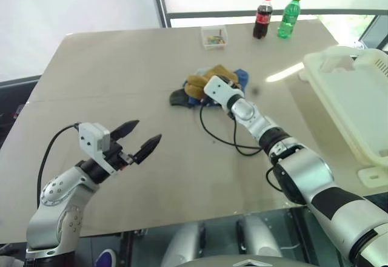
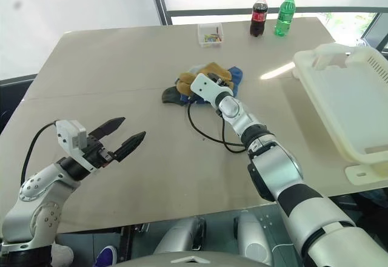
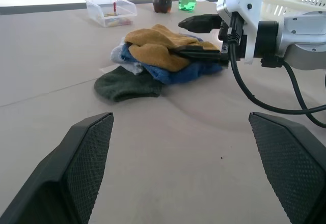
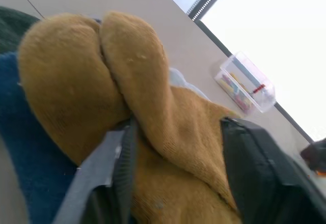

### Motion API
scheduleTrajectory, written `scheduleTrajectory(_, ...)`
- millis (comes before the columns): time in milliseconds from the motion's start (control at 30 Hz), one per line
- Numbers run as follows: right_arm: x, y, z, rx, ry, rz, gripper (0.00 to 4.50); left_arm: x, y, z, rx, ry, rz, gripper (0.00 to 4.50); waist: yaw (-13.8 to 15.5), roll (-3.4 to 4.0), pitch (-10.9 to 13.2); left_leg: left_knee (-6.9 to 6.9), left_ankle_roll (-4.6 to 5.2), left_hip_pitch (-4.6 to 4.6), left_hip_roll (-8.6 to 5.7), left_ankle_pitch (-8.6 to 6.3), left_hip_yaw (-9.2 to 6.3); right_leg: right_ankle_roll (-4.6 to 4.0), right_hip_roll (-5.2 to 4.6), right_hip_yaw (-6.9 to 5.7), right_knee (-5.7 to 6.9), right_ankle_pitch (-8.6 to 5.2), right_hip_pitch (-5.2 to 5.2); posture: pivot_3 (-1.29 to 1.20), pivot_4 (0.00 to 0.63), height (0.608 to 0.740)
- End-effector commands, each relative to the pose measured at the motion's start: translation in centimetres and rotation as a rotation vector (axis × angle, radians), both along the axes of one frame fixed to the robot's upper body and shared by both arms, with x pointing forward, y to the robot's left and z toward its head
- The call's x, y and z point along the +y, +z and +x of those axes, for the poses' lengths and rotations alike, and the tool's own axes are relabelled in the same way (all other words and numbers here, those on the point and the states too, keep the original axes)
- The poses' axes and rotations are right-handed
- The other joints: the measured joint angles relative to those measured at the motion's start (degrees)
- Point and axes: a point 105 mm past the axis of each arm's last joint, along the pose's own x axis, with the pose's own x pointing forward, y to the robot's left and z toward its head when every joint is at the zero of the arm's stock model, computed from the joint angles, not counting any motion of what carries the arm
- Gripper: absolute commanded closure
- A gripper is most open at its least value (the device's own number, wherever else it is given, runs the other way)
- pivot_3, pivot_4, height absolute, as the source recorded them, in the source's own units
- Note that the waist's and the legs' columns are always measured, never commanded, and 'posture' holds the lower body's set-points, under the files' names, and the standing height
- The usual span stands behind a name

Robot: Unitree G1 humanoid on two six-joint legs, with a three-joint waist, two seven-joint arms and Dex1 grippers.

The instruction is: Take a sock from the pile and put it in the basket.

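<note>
The right gripper (image 4: 173, 173) is reached out over the bench (image 1: 121, 79) and pushed into the pile (image 3: 158, 61) of socks. The right wrist view shows its two fingers (image 4: 254, 173) standing either side of a fold of the mustard sock (image 4: 137, 96), the cloth bunched between them; they are partly closed around it, but whether the grip is firm cannot be told. The mustard sock lies uppermost, which would explain its choice: it can be lifted with least disturbance to the rest.

The left gripper (image 1: 140, 141) hangs above the near left part of the bench, well apart from the pile, its fingers (image 3: 76, 173) spread wide and empty. It appears parked clear of the working arm.

The basket (image 1: 357, 97) sits at the right edge of the bench, well apart from the pile, nothing visible inside it. The sock has yet to be lifted and carried across.

The left wrist view supplies a side-on look at the pile: a dark green sock (image 3: 125, 84) lies flat at its near edge, a blue one (image 3: 173, 74) beneath the mustard. The head views best place the basket relative to the pile. At the far edge stand a small clear box (image 1: 214, 36) and two bottles (image 1: 276, 15), clear of the work.
</note>
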Motion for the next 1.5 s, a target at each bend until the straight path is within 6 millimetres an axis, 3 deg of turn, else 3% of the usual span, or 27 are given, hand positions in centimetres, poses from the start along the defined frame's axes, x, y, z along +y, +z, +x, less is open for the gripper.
scheduleTrajectory(33, 1.0, 1.8, 0.1, -0.061, 0.014, -0.001, 3.66, -0.1, 1.7, -0.4, -0.063, -0.006, 0.022, 0.0, -0.01, 0.0, 0.0, 0.0, 0.0, 0.0, 0.0, 0.0, 0.0, 0.0, 0.0, 0.0, 0.0, 0.0, 0.0, 0.0, 0.15, 0.74)
scheduleTrajectory(100, 1.1, 1.5, 0.0, -0.058, 0.021, -0.01, 4.41, 0.0, 1.8, -0.5, -0.064, -0.001, 0.023, 0.0, -0.01, 0.0, 0.0, 0.0, 0.0, 0.0, 0.0, 0.0, 0.0, 0.0, 0.01, 0.0, 0.0, 0.0, 0.0, 0.0, 0.15, 0.74)
scheduleTrajectory(333, 1.0, 1.2, -0.2, -0.057, 0.026, -0.005, 4.41, 0.0, 1.9, -0.7, -0.062, 0.007, 0.02, 0.0, 0.01, 0.0, 0.0, 0.0, 0.0, 0.0, 0.0, 0.0, 0.0, 0.0, 0.01, -0.01, 0.0, 0.0, 0.0, 0.0, 0.15, 0.74)
scheduleTrajectory(567, 0.5, 4.0, -0.7, -0.109, 0.136, 0.111, 4.41, -0.2, 1.7, -0.3, -0.058, 0.015, 0.003, 0.0, 0.08, 0.01, 0.01, 0.0, 0.0, 0.0, 0.0, 0.0, 0.0, 0.0, 0.01, -0.01, -0.01, 0.0, 0.0, 0.0, 0.15, 0.74)
scheduleTrajectory(667, 0.9, 4.0, -2.3, -0.099, 0.256, 0.146, 4.41, -0.6, 1.6, 0.1, -0.055, 0.004, -0.005, 0.0, 0.11, -0.01, -0.01, 0.0, 0.0, 0.0, 0.0, 0.0, -0.01, 0.0, 0.0, -0.03, -0.02, 0.0, 0.01, 0.0, 0.15, 0.74)
scheduleTrajectory(967, 0.1, -0.1, -7.5, 0.047, 0.457, 0.108, 4.41, -1.4, 1.6, 1.1, -0.048, -0.038, -0.01, 0.0, 0.51, -0.02, -0.02, 0.02, 0.0, 0.02, 0.02, 0.0, -0.01, 0.0, 0.0, -0.02, 0.03, 0.01, 0.05, 0.0, 0.15, 0.74)
scheduleTrajectory(1333, -0.2, 0.4, -14.0, 0.295, 0.715, 0.152, 4.41, -2.0, 1.6, 1.8, -0.037, -0.087, -0.004, 0.0, 1.25, -0.02, -0.02, 0.03, 0.0, 0.01, 0.05, -0.01, -0.04, 0.0, -0.02, -0.04, -0.01, 0.01, 0.06, 0.0, 0.15, 0.74)
scheduleTrajectory(1500, -0.4, -0.4, -16.1, 0.455, 0.82, 0.108, 4.41, -2.0, 1.4, 1.8, -0.021, -0.113, 0.004, 0.0, 1.87, -0.02, -0.02, 0.03, 0.0, 0.01, 0.06, -0.01, -0.05, 0.0, -0.03, -0.08, -0.07, 0.01, 0.06, 0.0, 0.15, 0.74)
